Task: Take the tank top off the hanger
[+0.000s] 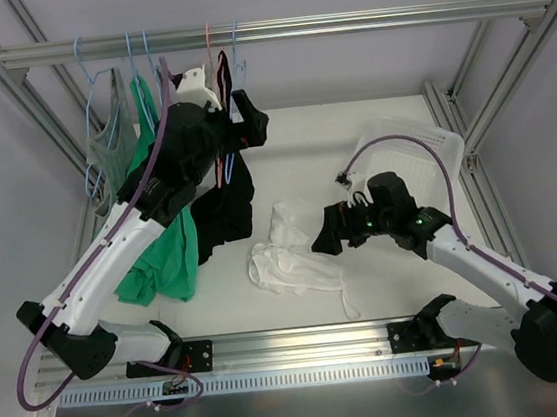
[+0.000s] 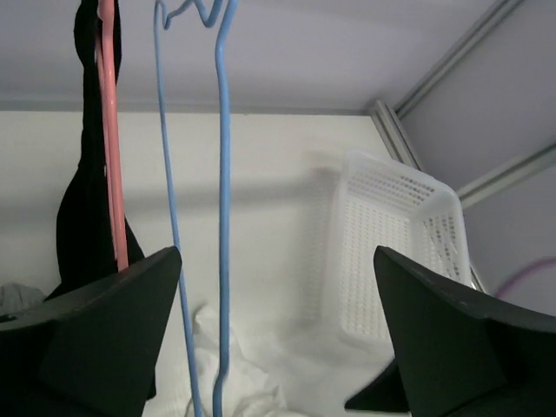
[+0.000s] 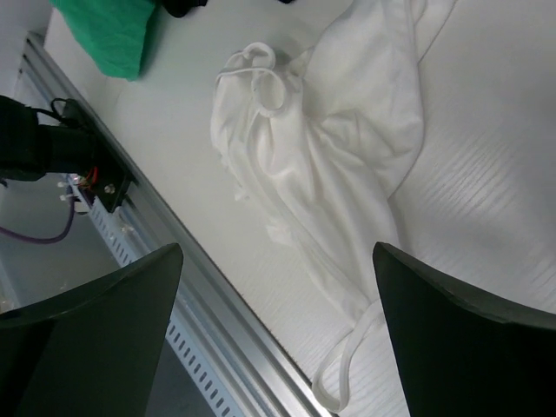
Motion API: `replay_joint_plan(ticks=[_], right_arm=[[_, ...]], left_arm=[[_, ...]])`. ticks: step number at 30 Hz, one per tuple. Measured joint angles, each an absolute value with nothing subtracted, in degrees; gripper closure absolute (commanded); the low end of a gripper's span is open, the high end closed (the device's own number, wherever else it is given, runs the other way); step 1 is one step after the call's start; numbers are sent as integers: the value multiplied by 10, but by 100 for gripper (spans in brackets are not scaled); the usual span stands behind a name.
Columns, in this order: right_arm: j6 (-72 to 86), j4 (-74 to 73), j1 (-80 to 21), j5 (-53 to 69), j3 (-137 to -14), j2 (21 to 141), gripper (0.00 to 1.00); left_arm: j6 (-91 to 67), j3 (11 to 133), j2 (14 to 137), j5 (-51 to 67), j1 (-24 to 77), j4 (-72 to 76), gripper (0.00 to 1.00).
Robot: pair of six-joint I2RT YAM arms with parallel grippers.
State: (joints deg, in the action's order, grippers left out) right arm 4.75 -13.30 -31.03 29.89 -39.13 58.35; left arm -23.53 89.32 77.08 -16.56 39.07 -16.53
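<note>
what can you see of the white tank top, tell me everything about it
The tank top is thin white fabric, crumpled into a loose, elongated heap lying on the white table. Narrow straps show as small loops at one end, and one strap trails toward the front rail. Only the table touches it. The right end effector hangs above it, open, not gripping.

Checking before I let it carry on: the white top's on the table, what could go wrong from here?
The hanger hangs between the open left jaws; withdrawing sideways might snag it or the pink hanger. The tank top has a strap looping near the front rail, where it could catch.
</note>
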Motion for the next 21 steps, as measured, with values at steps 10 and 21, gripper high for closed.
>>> replay_joint_plan(ticks=[10,21], right_arm=[[-12,-108,-449,126,-530,790,0],[-68,-62,-564,-17,-576,988,1]], left_arm=[[-235,785,570,-135,394,-183,1],[-189,618,312,-99,394,-199,1]])
